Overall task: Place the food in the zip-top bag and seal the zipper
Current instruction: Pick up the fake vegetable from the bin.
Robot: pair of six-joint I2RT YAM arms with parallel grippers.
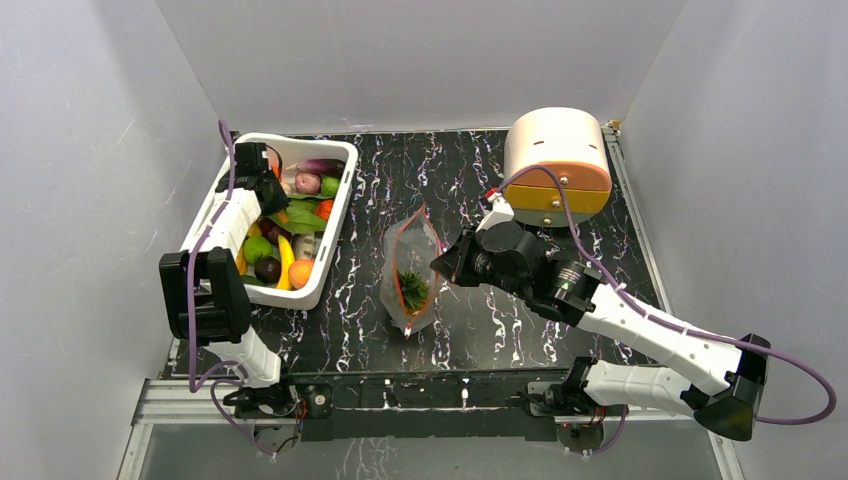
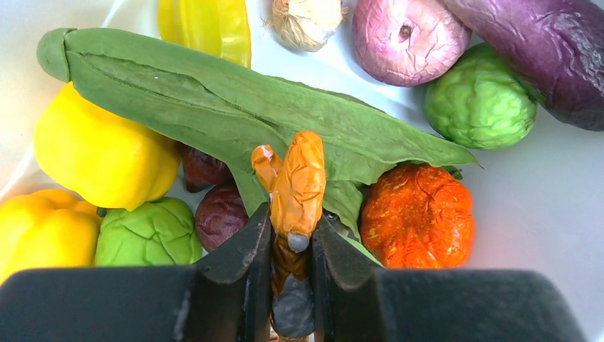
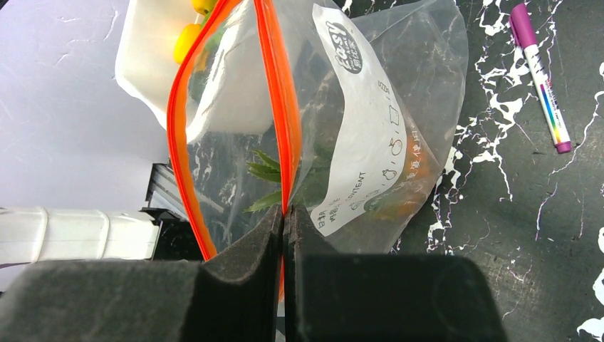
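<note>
Gripping the orange food [image 2: 298, 178] by its end, left tool [image 2: 292, 219] may drop it; right tool [image 3: 285, 214] clamps the zipper [image 3: 274, 92].

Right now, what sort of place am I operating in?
Most likely a lab robot test cell, not a kitchen: plain white walls box in a black marbled table, a bare aluminium rail runs along its near edge, and the tub holds toy food.

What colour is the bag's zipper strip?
The zipper is orange-red; the right wrist view shows it best.
</note>
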